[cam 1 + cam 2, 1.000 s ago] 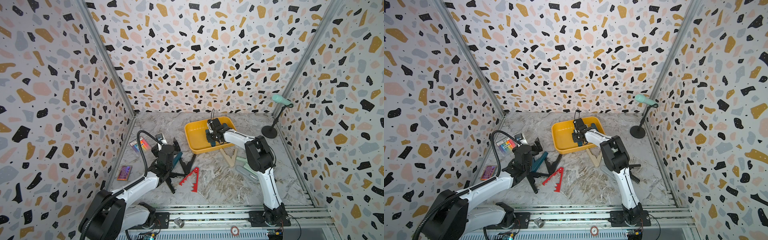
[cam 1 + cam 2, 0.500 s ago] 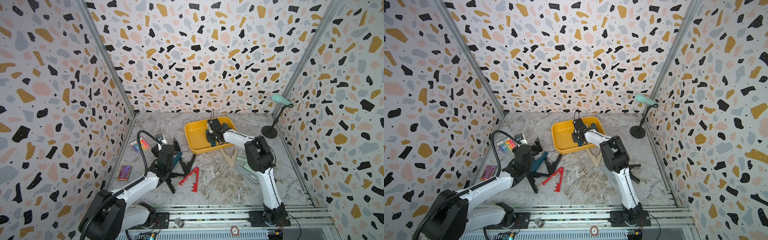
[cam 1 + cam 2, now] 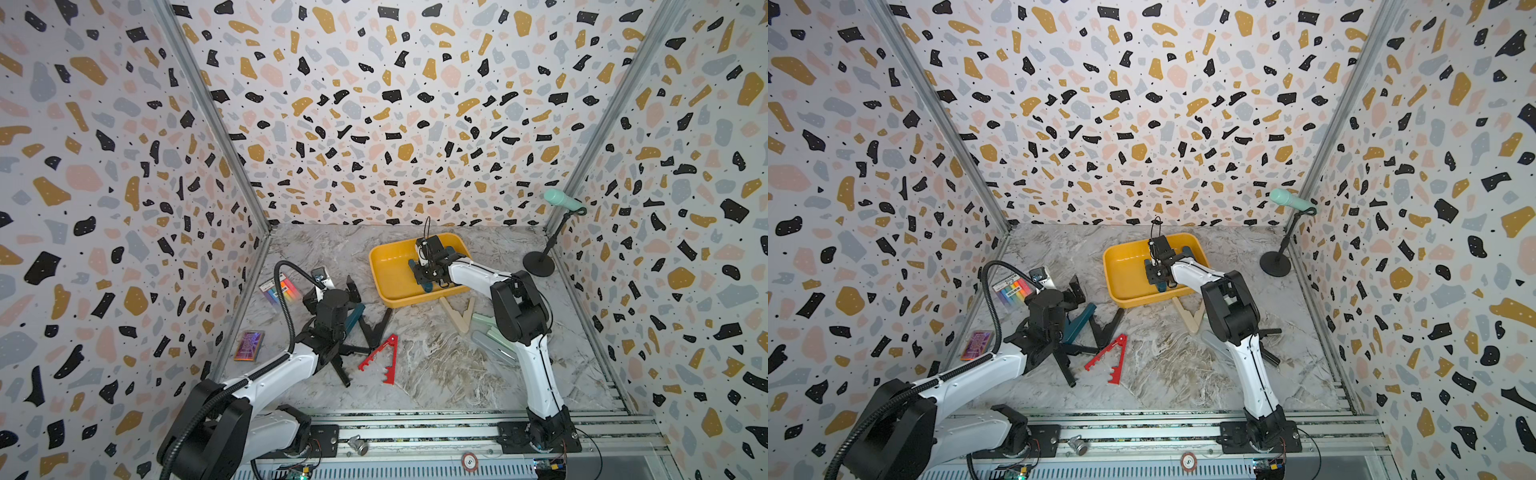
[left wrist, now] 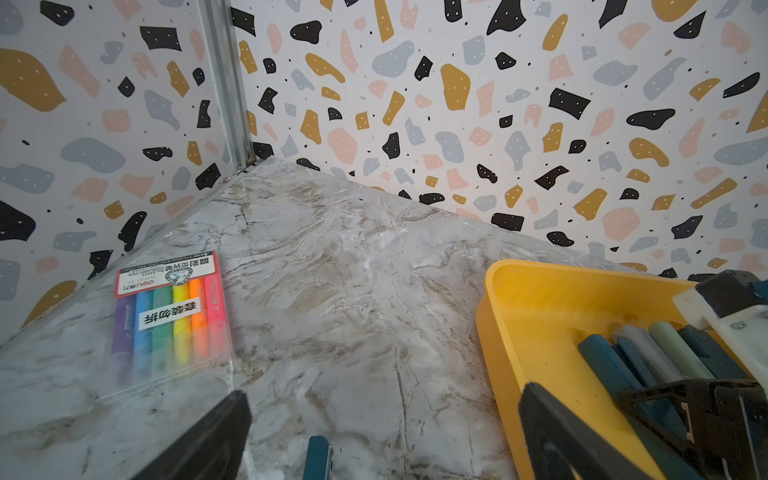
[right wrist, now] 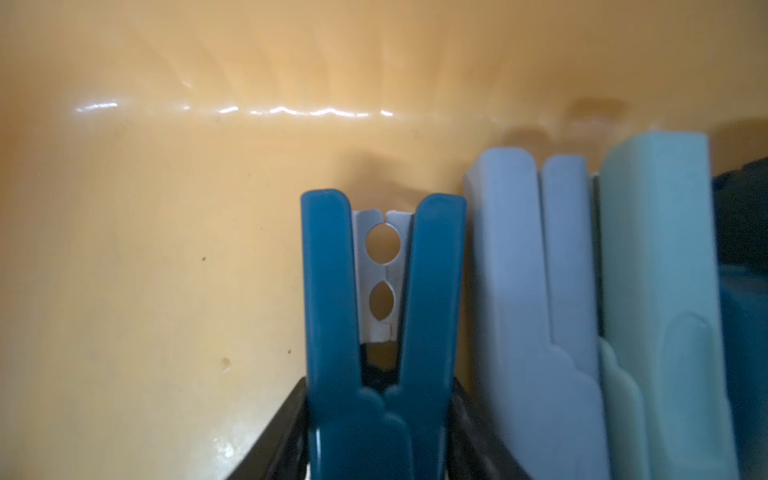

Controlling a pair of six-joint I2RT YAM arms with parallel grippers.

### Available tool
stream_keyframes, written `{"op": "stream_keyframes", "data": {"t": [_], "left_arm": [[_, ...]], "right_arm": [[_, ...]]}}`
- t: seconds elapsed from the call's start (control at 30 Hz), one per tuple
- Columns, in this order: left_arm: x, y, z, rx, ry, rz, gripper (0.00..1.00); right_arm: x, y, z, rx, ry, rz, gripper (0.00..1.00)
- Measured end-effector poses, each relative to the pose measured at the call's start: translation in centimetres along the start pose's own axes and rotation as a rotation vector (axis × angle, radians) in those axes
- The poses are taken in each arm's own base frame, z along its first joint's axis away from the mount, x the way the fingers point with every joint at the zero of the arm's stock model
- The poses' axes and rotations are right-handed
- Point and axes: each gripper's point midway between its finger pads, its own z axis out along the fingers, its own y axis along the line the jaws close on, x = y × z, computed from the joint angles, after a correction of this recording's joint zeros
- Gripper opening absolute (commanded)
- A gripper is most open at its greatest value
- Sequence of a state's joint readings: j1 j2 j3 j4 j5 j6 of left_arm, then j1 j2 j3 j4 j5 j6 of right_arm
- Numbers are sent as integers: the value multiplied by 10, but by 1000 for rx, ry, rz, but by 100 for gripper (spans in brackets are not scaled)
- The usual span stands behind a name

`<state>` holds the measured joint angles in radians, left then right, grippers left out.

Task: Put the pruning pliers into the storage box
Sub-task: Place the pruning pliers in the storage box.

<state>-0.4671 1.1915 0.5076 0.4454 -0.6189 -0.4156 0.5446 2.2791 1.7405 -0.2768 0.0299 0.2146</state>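
Hardly anything has shifted since the earlier frames: both arms stand where they stood, and your right end effector [image 3: 428,277] is still down inside the storage box [image 3: 390,274].

That box sits toward the back of the marbled worktop [image 3: 436,374]. In the right wrist view, the right end effector's black fingers [image 5: 291,436] lie against both flanks of the boxed teal pliers [image 5: 328,311], which rest on the box floor. You cannot tell whether they are clamping or have let go. The long axis of those pliers runs straight at a box wall, and the tip with the pale holed insert points at it. Just beside them, parallel and pointing the same way, lie the grey pliers [image 5: 532,291] and the mint pliers [image 5: 656,291].

Your left end effector [image 4: 382,432] hangs left of the box, fingers wide apart and empty, above the loose teal pliers [image 3: 354,318]. In front of the box, the black pliers [image 3: 376,328] and the beige pliers [image 3: 457,313] each open their V toward it. The red pliers [image 3: 382,353], farther forward, open away from it. Well left of the box lies the rainbow packet [image 3: 280,291], with the purple card [image 3: 249,345] farther forward still.
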Motion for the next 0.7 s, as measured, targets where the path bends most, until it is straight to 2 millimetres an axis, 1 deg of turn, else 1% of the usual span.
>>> {"op": "stream_keyframes", "data": {"t": [0.03,0.1,0.13,0.17,0.23,0.27,0.33,0.47,0.57,0.7], "left_arm": [[0,0,0,0,0,0,100],[0,0,0,0,0,0,100],[0,0,0,0,0,0,99],[0,0,0,0,0,0,100],[0,0,0,0,0,0,99],[0,0,0,0,0,1,99],[0,0,0,-1,0,1,99],[0,0,0,0,0,0,100],[0,0,0,0,0,0,99],[0,0,0,0,0,0,99]], "right_arm": [[0,0,0,-2,0,-1,32],[0,1,0,-5,0,-3,17],[0,1,0,-5,0,-1,11],[-1,1,0,-8,-1,-2,7],[-1,1,0,-7,0,-1,5],[-1,1,0,-7,-1,-1,6],[-1,0,0,-1,-1,-1,12],[-1,-4,0,25,-5,0,29],[-2,-8,0,49,-8,0,38],[-2,-13,-1,72,-6,-13,46]]}}
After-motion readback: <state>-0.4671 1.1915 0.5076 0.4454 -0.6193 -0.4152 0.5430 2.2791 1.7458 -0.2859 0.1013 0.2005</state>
